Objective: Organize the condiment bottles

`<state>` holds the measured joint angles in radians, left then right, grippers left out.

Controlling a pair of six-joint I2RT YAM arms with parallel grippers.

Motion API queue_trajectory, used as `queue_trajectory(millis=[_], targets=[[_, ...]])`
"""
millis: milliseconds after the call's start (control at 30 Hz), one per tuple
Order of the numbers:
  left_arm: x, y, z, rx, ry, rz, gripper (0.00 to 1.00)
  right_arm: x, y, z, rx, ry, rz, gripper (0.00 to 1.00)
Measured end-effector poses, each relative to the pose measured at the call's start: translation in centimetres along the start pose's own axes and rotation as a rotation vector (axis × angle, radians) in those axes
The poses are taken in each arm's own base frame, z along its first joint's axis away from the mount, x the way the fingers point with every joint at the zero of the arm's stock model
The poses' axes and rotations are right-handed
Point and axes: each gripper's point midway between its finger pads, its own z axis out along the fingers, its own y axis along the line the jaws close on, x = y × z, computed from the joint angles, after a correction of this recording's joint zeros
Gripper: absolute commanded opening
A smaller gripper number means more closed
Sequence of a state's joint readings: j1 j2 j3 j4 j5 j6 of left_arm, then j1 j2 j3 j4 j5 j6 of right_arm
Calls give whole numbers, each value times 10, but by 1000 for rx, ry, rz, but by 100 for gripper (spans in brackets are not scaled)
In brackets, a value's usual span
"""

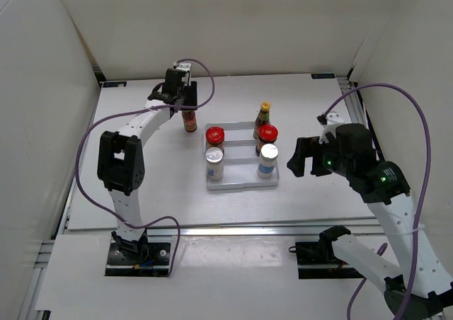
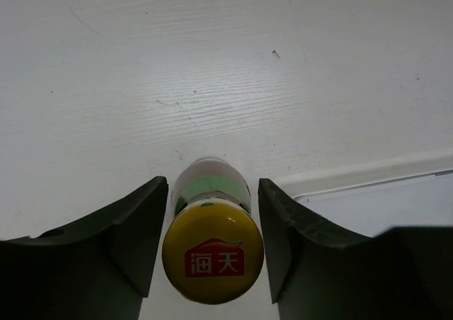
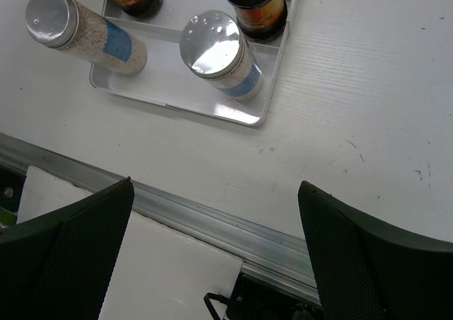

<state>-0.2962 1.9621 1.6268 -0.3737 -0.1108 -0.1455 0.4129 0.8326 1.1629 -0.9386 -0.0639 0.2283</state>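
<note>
A slim dark-red sauce bottle (image 1: 190, 120) with a yellow cap (image 2: 212, 256) stands on the table left of the white tray (image 1: 241, 182). My left gripper (image 1: 182, 99) is open with its jaws either side of this bottle's neck (image 2: 212, 192), narrow gaps showing. In the tray stand the other sauce bottle (image 1: 263, 113), two red-lidded jars (image 1: 214, 134) (image 1: 267, 134) and two silver-topped shakers (image 1: 214, 161) (image 1: 268, 158). My right gripper (image 1: 294, 160) is open and empty to the right of the tray; its view shows both shakers (image 3: 219, 51) (image 3: 85, 30) and a jar (image 3: 255, 1).
White walls enclose the table on three sides. A metal rail (image 3: 212, 221) runs along the near table edge below my right gripper (image 3: 216, 249). The tray's corner (image 2: 396, 192) shows just right of the left fingers.
</note>
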Motion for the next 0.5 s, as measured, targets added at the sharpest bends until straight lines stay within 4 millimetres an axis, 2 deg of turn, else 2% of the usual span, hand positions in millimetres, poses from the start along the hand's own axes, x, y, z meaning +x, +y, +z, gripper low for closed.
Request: queue_trajectory(millis=[133,200,233,267,367,500], targets=[[0,0,0,13,0,12,44,1,0,0,-3,3,0,100],[0,-1,0,17,0,18,27,1,1,1,-9,7,1,100],[0,-1,0,19,0,20,27,1,2,1,-10,10,1,100],[0,-1,0,19,0,21,20,2,2,2,-11,13,1,100],[-1,-1,-1,21,0,27,12,2,3,3,-18,19,3,100],[1,-1,-5,25,13,32,11,2,5,2,-26,19,7,100]])
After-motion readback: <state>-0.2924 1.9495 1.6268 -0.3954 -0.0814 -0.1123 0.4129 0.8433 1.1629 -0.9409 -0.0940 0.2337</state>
